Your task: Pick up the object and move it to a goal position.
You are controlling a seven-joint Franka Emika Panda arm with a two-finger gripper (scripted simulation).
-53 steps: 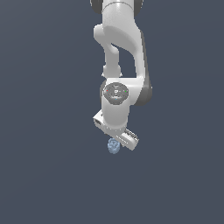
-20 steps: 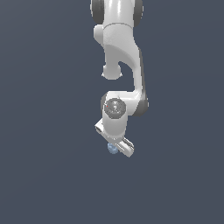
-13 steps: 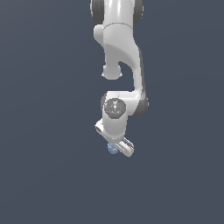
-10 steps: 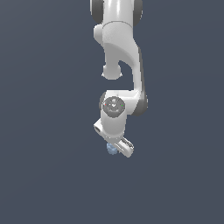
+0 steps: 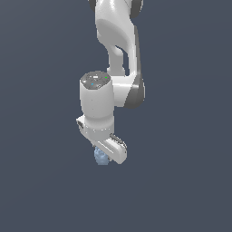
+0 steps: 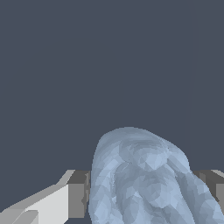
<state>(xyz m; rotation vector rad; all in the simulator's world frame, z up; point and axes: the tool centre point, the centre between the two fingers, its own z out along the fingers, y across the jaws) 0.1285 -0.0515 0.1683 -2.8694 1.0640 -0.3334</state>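
Wrist view shows the pale blue-grey ridged lump (image 6: 142, 179) wedged between the two grey fingertip pads (image 6: 78, 194) of the gripper (image 6: 144, 192), which pinches it, while in the exterior view the lump (image 5: 101, 157) peeks out at seven o'clock beneath the white gripper (image 5: 105, 156).

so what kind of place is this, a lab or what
Probably no real room: it looks like a bare simulator scene. The background is flat dark grey, with no table edge or walls. Only the white arm, its gripper and a faceted pale blue object between its fingers show.
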